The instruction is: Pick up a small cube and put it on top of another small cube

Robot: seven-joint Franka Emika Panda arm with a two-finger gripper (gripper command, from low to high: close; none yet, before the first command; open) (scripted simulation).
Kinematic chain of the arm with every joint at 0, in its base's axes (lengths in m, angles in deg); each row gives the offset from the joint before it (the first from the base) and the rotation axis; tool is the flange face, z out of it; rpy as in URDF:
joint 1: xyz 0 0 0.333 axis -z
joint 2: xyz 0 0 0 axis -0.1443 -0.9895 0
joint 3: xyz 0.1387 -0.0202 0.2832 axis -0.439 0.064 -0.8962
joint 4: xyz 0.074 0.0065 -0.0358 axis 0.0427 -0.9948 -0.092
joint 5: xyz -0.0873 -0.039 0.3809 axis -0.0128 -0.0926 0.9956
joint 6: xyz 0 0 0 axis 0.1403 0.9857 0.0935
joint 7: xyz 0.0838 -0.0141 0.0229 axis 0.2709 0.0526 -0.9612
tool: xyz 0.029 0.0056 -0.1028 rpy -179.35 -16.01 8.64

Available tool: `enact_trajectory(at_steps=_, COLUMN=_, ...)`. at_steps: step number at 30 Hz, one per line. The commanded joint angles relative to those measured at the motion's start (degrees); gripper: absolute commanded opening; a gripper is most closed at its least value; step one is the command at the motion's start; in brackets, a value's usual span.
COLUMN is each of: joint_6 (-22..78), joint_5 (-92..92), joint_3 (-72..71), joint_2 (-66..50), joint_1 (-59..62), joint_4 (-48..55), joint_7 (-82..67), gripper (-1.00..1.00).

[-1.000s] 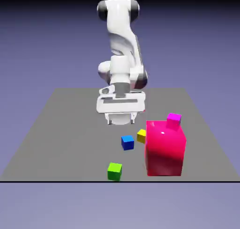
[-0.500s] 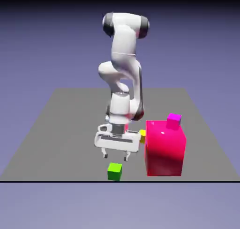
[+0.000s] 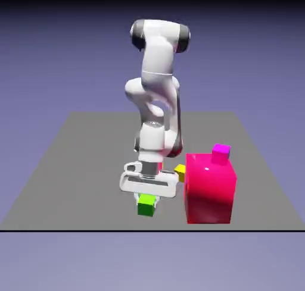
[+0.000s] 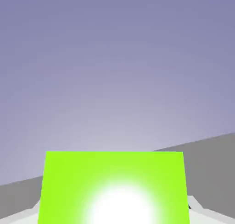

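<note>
Green cube [image 3: 146,205] pinched between the fingers of the end effector [image 3: 146,200], near the tabletop's [image 3: 89,182] front edge. Toward the exterior view's right, magenta cube [image 3: 221,154] atop the large glossy pink-red block [image 3: 209,190]; yellow cube [image 3: 180,173] just beside that block.

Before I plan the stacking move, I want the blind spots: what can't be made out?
- Blue cube: unseen in both views; in the exterior view the hand may hide it.
- Fingers' inner pads: covered by the green cube in the hand view.
- Magenta cube's underside: hidden by viewing angle, exterior view.
</note>
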Motion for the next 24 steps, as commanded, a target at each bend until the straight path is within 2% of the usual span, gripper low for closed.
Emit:
enact_trajectory(at_steps=1, joint_6=2.51, joint_5=1.12, joint_3=-1.86, joint_2=0.64, joint_1=1.62, joint_4=1.16, joint_7=-0.67, gripper=-1.0)
enact_trajectory(at_steps=9, joint_6=22.44, joint_5=9.61, joint_3=-16.72, joint_2=5.81, joint_1=14.54, joint_4=10.43, joint_7=-5.56, gripper=-1.0)
enact_trajectory(at_steps=24, joint_6=58.79, joint_5=27.79, joint_3=-46.04, joint_2=20.13, joint_1=34.57, joint_4=17.06, joint_7=-1.65, gripper=-1.0)
